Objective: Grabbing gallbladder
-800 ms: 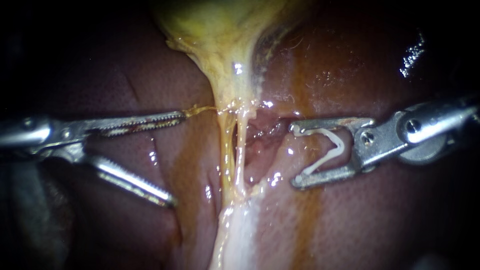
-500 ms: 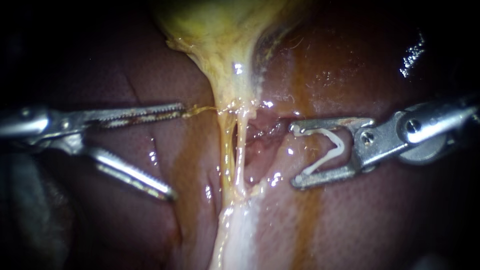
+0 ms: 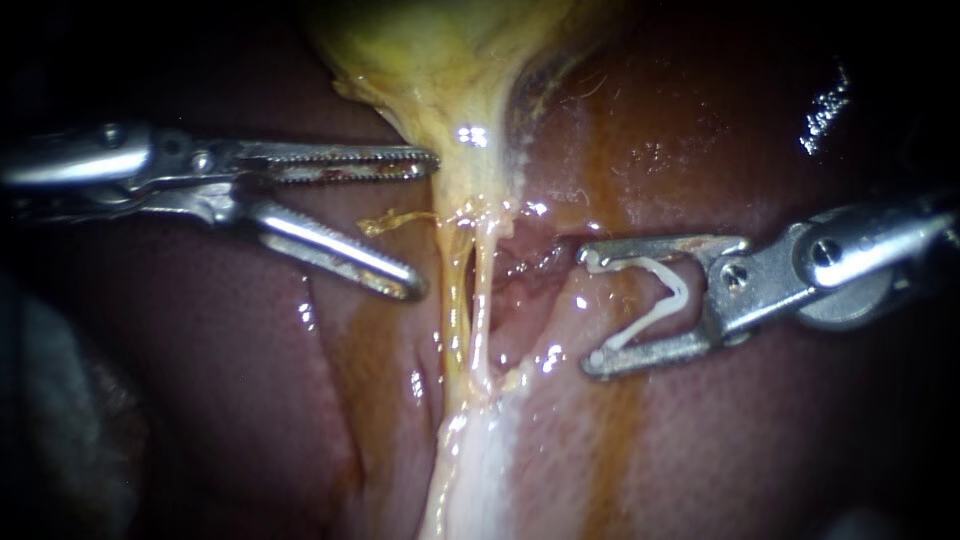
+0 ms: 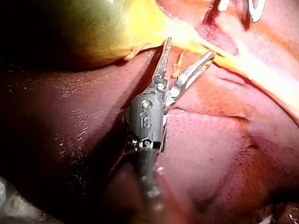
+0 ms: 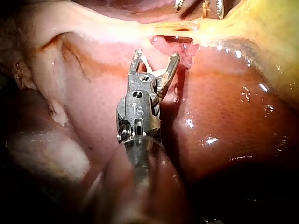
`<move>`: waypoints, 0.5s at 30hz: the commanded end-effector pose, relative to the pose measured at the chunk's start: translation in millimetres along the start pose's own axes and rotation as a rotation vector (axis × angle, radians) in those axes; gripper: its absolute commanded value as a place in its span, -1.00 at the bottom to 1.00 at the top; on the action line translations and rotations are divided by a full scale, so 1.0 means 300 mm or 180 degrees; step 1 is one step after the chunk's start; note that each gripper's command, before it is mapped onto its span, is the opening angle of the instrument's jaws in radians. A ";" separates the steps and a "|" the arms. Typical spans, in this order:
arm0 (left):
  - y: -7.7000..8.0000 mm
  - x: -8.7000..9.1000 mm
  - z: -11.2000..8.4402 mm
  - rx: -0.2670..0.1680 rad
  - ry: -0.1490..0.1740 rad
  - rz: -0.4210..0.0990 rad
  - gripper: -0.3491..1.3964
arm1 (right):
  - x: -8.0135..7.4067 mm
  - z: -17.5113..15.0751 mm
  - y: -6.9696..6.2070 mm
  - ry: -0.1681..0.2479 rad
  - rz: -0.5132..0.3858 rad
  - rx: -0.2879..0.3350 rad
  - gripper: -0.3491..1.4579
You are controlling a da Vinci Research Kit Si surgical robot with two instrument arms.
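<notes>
The yellow gallbladder narrows downward into a pale neck and thin tubes over the liver. My left instrument stands open just left of the neck, its upper jaw tip touching the neck's edge and its lower jaw over the liver. A loose yellow strand lies between the jaws. In the left wrist view the left instrument gapes just short of the gallbladder. My right instrument sits right of the tubes, holding a white clip between its wide jaws.
Brown, wet liver surrounds the tubes on both sides. A raw pink pocket lies between the tubes and the right instrument's tips. In the right wrist view the right instrument points at that pocket.
My left instrument has risen and advanced toward the gallbladder neck, jaws still open. The yellow strand has come off its upper jaw. The right instrument has not moved.
</notes>
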 end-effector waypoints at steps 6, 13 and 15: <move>0.0003 -0.0002 0.0000 0.0044 0.0005 0.0003 -0.40 | 0.0001 0.000 0.0001 -0.0001 0.0000 -0.0001 -0.06; 0.0004 -0.0005 -0.0010 0.0041 0.0005 -0.0053 -0.52 | 0.0001 0.000 0.0000 -0.0001 0.0000 -0.0001 -0.06; 0.0003 -0.0006 -0.0012 0.0050 0.0005 -0.0072 -0.61 | 0.0001 0.000 0.0000 -0.0001 0.0000 -0.0001 -0.06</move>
